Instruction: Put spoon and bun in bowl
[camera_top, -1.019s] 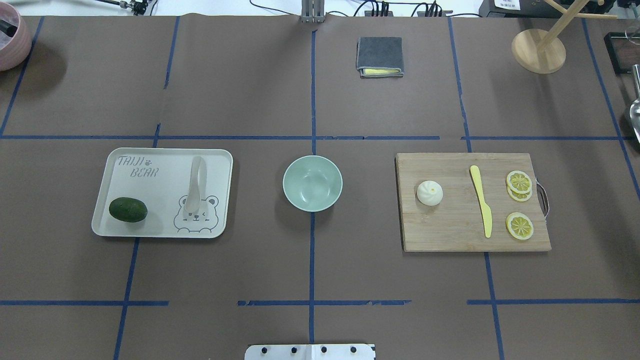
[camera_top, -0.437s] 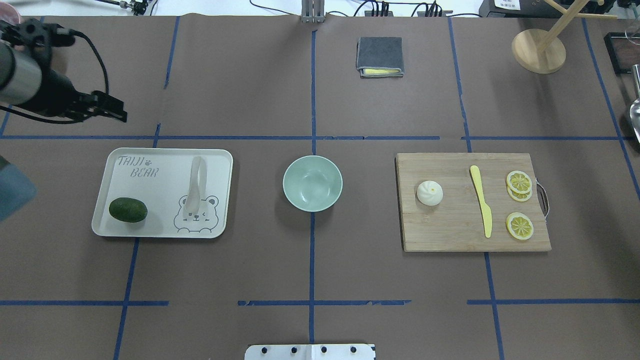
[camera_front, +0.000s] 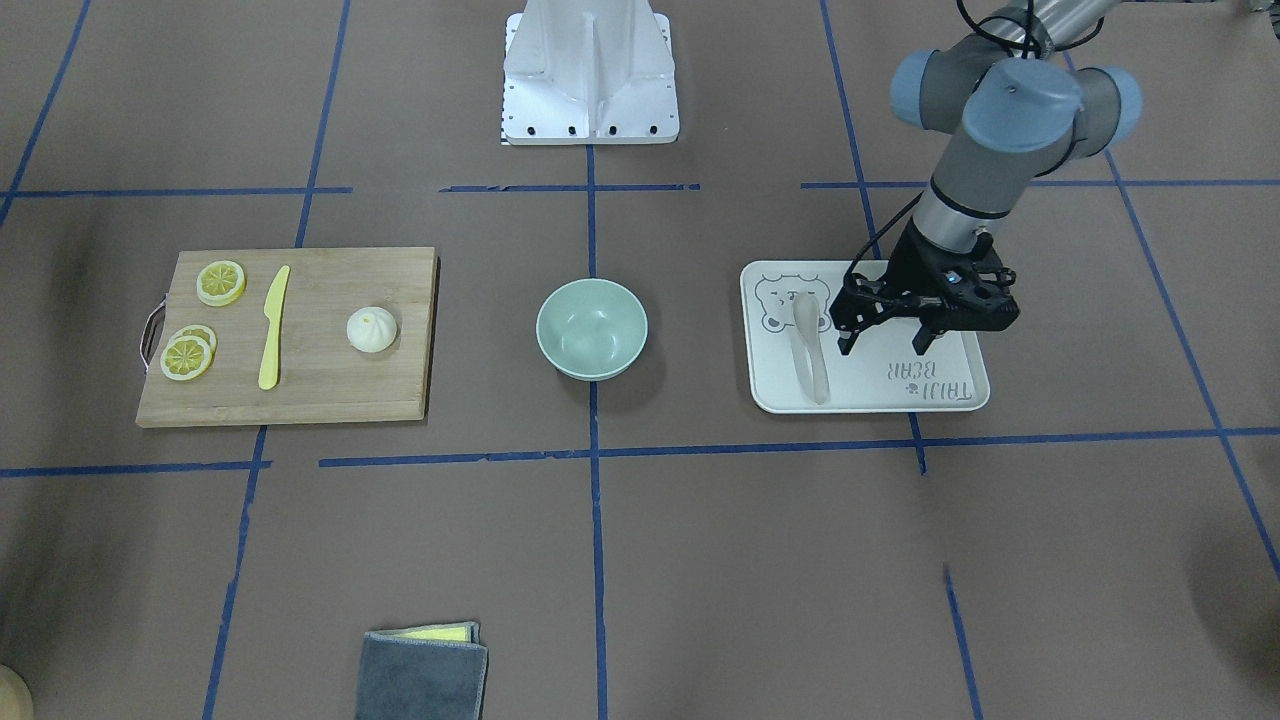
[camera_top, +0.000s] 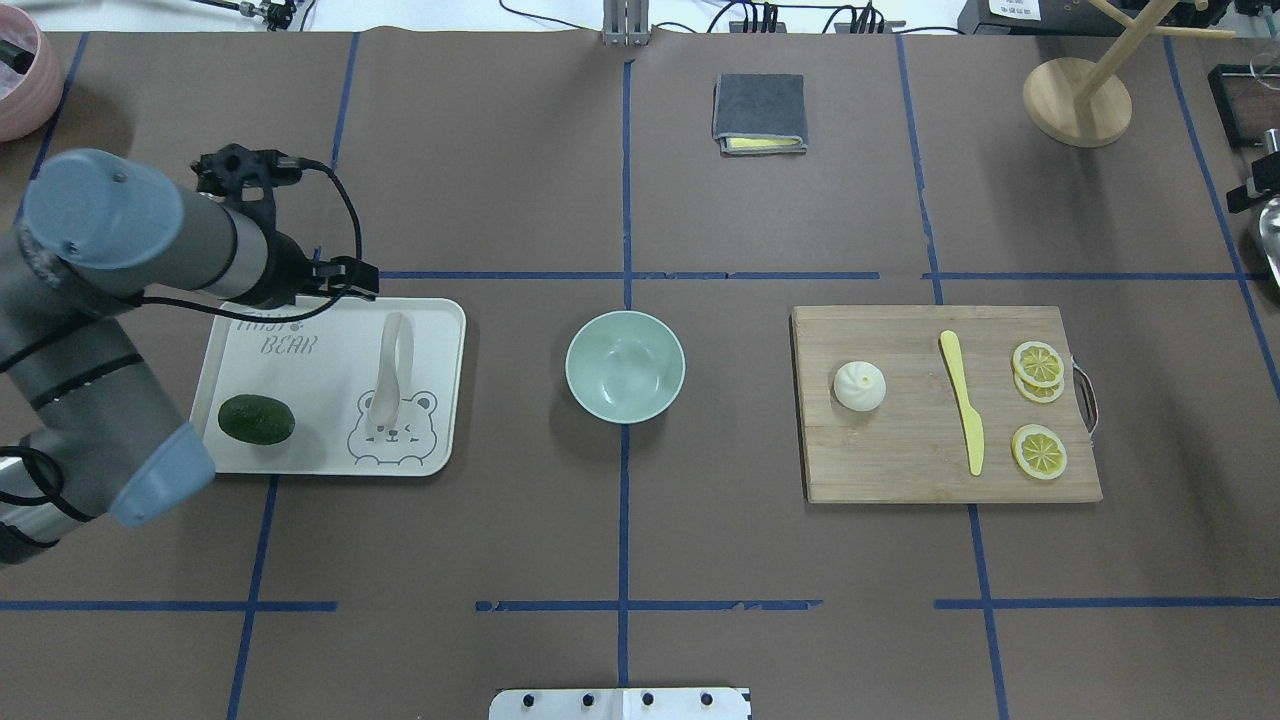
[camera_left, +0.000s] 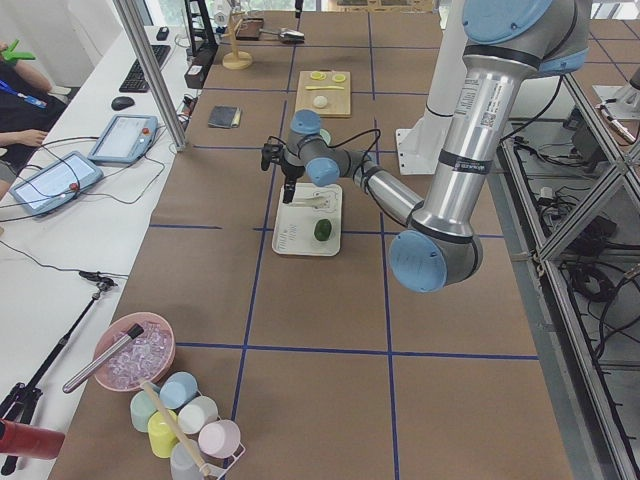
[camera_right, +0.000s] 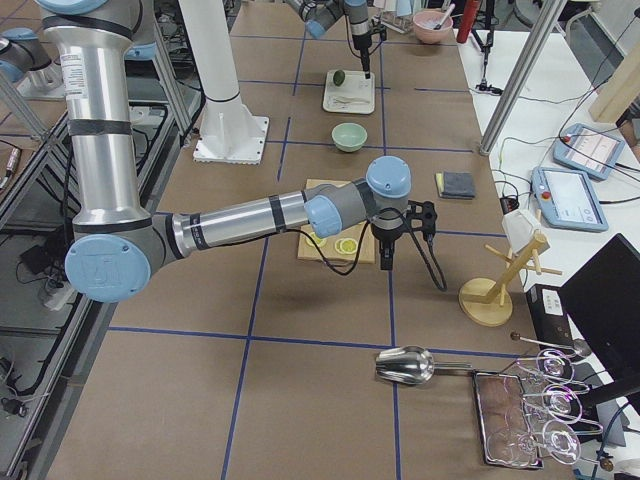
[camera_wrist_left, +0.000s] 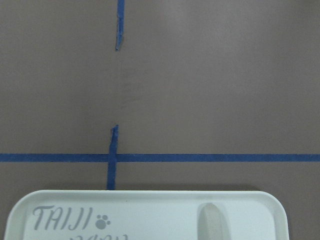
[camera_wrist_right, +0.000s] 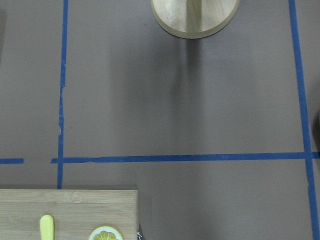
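Observation:
The pale spoon (camera_top: 392, 370) lies on the white tray (camera_top: 300, 455), its handle toward the far edge; it also shows in the front view (camera_front: 810, 345), and its handle tip shows in the left wrist view (camera_wrist_left: 212, 222). The mint-green bowl (camera_top: 625, 366) stands empty at the table's middle. The white bun (camera_top: 859, 386) sits on the wooden cutting board (camera_top: 900, 450). My left gripper (camera_front: 882, 345) is open and empty, pointing down over the tray beside the spoon. My right gripper (camera_right: 386, 252) hangs beyond the board's right end; I cannot tell whether it is open.
A dark green avocado (camera_top: 256, 419) lies on the tray. A yellow knife (camera_top: 965, 400) and lemon slices (camera_top: 1038, 362) share the board. A grey cloth (camera_top: 759, 112), a wooden stand (camera_top: 1077, 100), a pink bowl (camera_top: 15, 80) and a metal scoop (camera_top: 1270, 230) sit at the edges.
My left arm has swung in from the table's left edge to above the tray's far side. Part of my right gripper has come into view at the right edge.

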